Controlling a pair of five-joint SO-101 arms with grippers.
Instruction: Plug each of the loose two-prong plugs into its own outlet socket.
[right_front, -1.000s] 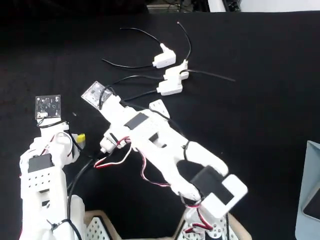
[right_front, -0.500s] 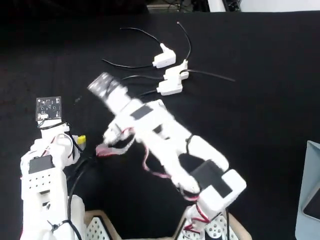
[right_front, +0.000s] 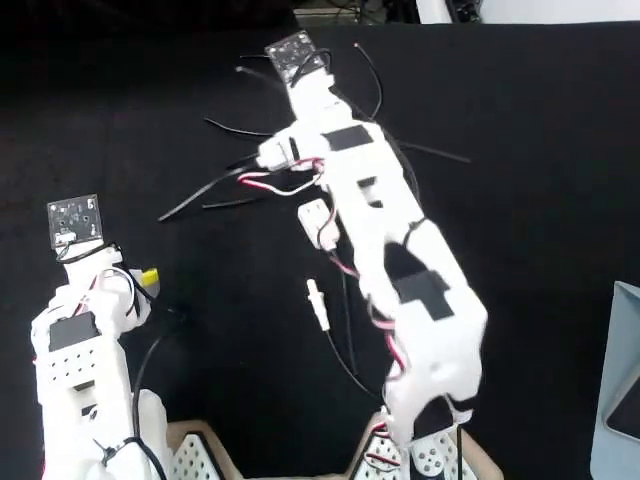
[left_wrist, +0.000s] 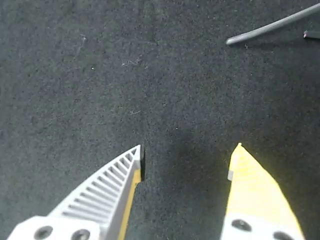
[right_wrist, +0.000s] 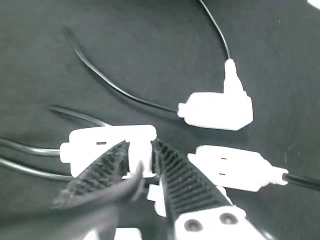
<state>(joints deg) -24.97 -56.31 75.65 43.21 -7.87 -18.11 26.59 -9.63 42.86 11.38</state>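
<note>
Black cloth (right_front: 540, 150) covers the whole table. The right arm (right_front: 370, 200) is stretched out to the far middle. The left arm (right_front: 80, 340) is folded at the near left.

The right gripper (right_wrist: 140, 148) has its dark jaws closed on a small white plug, held over one end of a white connector body (right_wrist: 95, 142). A sliver of dark shows beside one jaw, but I judge it is already pinching the plug. Just beside it are a flat white connector (right_wrist: 230, 167) and, a little farther off, an angled white plug (right_wrist: 215, 110), each trailing a thin black cable. I cannot tell which bodies are plugs and which sockets.

The left gripper (left_wrist: 189, 146) is spread wide over bare cloth, with nothing between its white and yellow jaws. A loose cable end (left_wrist: 270, 26) lies well apart from it.

**Risks:**
- The held plug is over the end of the body, so lowering it there could push the piece sideways or tip it.
- The flat connector is close enough to be knocked.
- A lift could drag the neighbouring pieces along by the cables that run close together.

From above, the right arm lies across that cluster, so the right wrist camera supplies how the three bodies lie. The high view adds a small white plug (right_front: 318, 303) with its cable. It lies nearer, mid-table, well apart from the cluster.
</note>
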